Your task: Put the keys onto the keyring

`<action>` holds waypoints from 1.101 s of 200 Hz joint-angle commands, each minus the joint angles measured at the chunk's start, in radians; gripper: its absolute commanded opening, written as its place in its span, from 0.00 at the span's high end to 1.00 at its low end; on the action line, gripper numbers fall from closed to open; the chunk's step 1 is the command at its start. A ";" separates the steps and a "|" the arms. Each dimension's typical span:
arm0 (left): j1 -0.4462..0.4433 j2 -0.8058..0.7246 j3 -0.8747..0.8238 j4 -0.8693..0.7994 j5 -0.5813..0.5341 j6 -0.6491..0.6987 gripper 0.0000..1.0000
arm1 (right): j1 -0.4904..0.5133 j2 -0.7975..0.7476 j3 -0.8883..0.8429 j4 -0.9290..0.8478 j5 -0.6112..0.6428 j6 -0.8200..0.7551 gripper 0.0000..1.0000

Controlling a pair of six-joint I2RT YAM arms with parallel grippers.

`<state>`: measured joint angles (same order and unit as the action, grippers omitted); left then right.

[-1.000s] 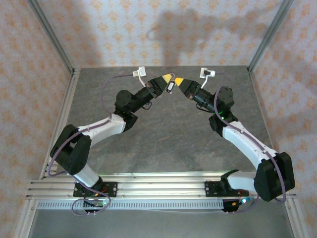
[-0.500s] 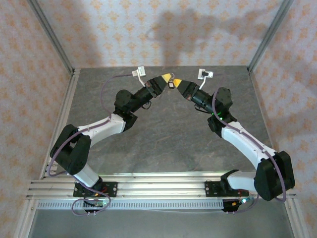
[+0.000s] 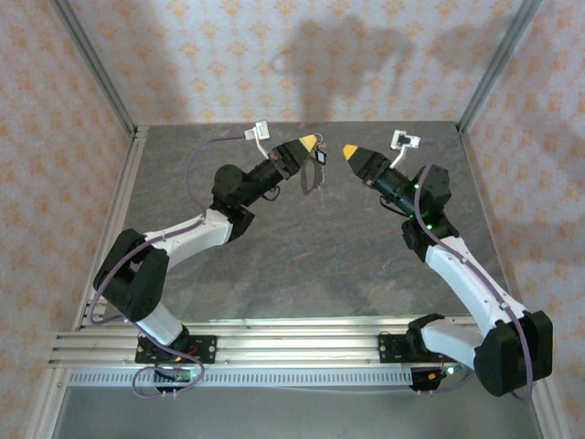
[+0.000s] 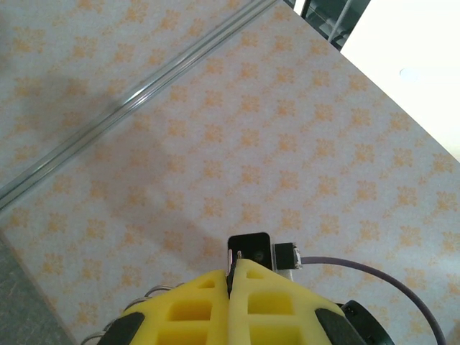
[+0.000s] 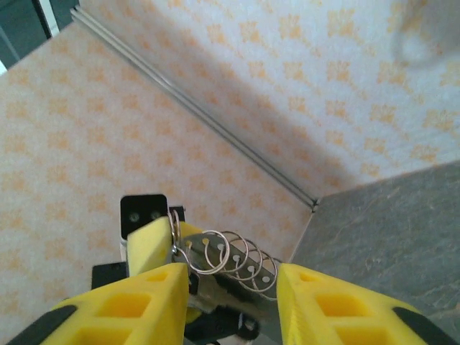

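keyring (image 5: 228,260) one, key (image 3: 320,155) one

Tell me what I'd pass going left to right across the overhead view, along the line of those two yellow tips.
Left white connector → left tool → small dark key at its tip → right tool → right white connector.
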<state>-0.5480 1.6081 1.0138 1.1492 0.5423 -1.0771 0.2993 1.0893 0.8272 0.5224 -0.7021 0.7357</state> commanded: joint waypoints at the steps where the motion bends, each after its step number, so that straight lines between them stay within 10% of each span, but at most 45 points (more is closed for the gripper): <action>1: -0.001 -0.013 0.038 0.042 -0.002 -0.006 1.00 | 0.002 0.004 0.026 0.027 -0.005 0.013 0.57; 220: -0.005 -0.004 0.039 0.015 -0.021 -0.010 1.00 | 0.128 0.182 0.142 0.160 -0.007 0.047 0.62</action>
<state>-0.5480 1.6081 1.0149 1.1336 0.5369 -1.0771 0.4187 1.2701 0.9356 0.6262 -0.7055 0.7891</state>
